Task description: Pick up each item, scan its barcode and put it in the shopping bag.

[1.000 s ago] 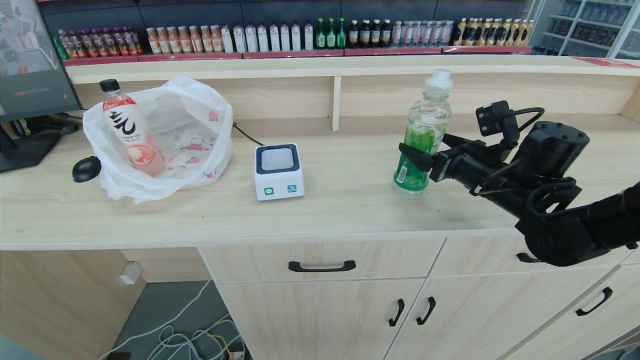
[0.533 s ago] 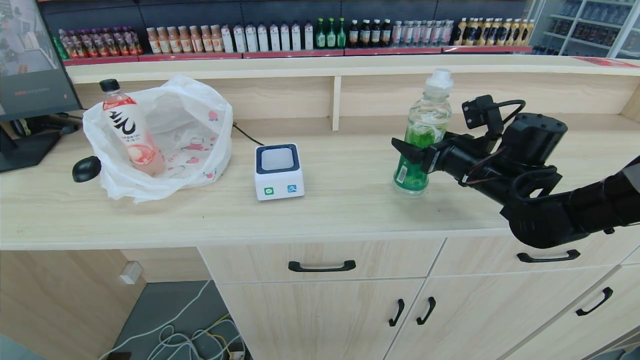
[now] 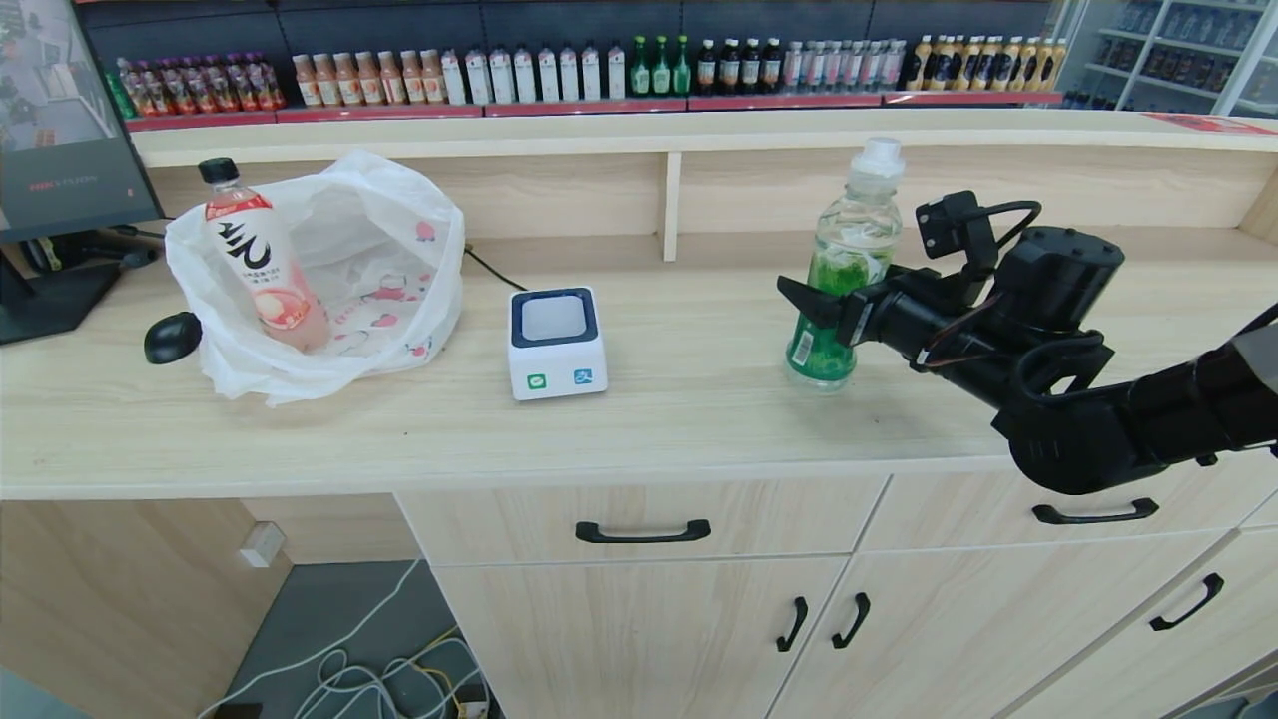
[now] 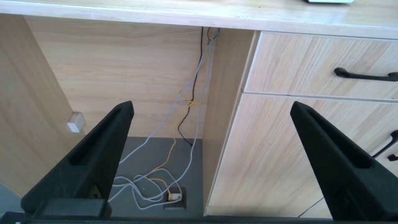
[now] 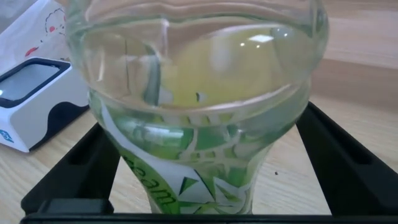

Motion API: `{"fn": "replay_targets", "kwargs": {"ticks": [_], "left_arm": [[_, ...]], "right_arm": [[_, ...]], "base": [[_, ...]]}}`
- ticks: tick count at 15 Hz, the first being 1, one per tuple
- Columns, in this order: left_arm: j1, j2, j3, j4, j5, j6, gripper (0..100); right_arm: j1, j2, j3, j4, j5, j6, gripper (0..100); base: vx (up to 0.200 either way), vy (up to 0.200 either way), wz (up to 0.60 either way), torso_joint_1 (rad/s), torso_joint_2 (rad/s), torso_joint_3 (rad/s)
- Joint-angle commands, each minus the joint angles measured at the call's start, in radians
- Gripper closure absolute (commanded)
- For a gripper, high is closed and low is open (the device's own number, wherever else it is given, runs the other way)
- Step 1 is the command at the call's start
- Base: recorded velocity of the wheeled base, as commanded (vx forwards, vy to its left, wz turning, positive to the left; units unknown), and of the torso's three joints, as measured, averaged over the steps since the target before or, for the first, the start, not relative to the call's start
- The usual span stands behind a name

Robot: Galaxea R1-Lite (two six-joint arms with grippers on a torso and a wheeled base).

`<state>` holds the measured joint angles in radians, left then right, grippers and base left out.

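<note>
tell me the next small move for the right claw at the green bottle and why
Probably shut the right claw on the green bottle. Its fingers flank the bottle's waist, with a gap showing beside one, so it looks not yet clamped. The bottle stands upright on the counter, not yet lifted toward the scanner.

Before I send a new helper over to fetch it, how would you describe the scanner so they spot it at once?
On the wooden counter, look between the white bag on the left and the green bottle on the right. The scanner is the small white cube standing alone there, with a dark-framed window on top and two small icons in front.
</note>
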<state>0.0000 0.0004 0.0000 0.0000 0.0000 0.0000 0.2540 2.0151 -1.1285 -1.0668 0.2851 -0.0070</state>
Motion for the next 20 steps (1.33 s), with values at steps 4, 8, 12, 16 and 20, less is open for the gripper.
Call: {"fn": "replay_targets", "kwargs": {"ticks": [4,8,12,16,20], "left_arm": [[0.0,0.0,0.0,0.0,0.0,0.0,0],[0.0,0.0,0.0,0.0,0.0,0.0,0],[0.0,0.0,0.0,0.0,0.0,0.0,0],[0.0,0.0,0.0,0.0,0.0,0.0,0],[0.0,0.0,0.0,0.0,0.0,0.0,0]], "right_arm": [[0.001,-0.009,-0.002,-0.004,0.0,-0.001,100],[0.001,-0.021,-0.002,-0.002,0.002,0.001,100],[0.001,-0.032,0.0,-0.004,0.003,0.001,100],[0.008,-0.053,0.003,-0.004,0.002,0.001,100],[0.019,-0.082,0.004,-0.001,0.0,0.001,100]], "base": [[0.0,0.0,0.0,0.0,0.0,0.0],[0.0,0.0,0.0,0.0,0.0,0.0],[0.0,0.0,0.0,0.0,0.0,0.0],[0.0,0.0,0.0,0.0,0.0,0.0],[0.0,0.0,0.0,0.0,0.0,0.0]]}}
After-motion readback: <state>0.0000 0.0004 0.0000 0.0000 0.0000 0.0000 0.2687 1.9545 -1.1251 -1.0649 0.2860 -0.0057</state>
